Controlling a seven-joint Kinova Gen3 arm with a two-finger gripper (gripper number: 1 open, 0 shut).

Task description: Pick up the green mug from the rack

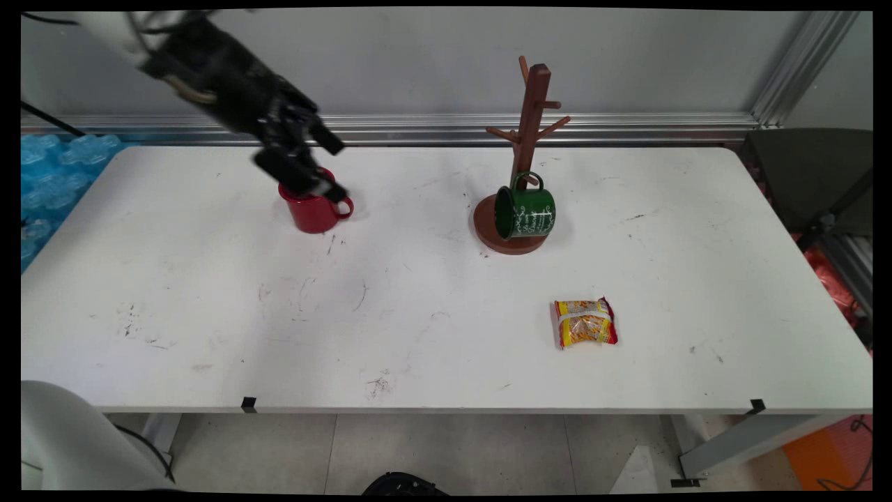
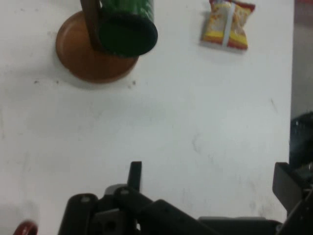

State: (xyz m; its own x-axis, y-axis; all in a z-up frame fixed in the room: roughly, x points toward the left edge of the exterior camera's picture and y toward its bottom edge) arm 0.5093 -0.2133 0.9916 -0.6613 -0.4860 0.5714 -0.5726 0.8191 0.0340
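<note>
White worktop [image 1: 209,293], scuffed and marked, is seen in the main view before a grey wall with an aluminium rail along its foot. Blue bubble wrap [image 1: 56,174] is noted off the worktop's edge at 9 o'clock, and a dark chair [image 1: 808,174] beyond the corner at 2 o'clock.

The end effector [image 1: 334,171] is held tilted over a red mug [image 1: 313,209] standing upright at about 11 o'clock on the worktop, handle turned to 3 o'clock. Its fingers are spread, both well above the mug's rim and not touching it.

A brown wooden mug tree [image 1: 529,118] is observed at 1 o'clock from the worktop's centre. A green mug [image 1: 526,213] is hung by its handle on a low peg, its mouth facing 9 o'clock, its body over the round base. A yellow-and-red snack packet [image 1: 585,323] lies flat at 4 o'clock, well apart from the tree.

In the hand view, the end effector's [image 2: 210,186] fingers are recorded wide apart, with nothing between them. A sliver of the red mug [image 2: 24,227] is seen at 7 o'clock. The mug tree's base [image 2: 83,54] and the green mug [image 2: 127,29] appear at 11 o'clock, the snack packet [image 2: 227,24] at 1 o'clock.
</note>
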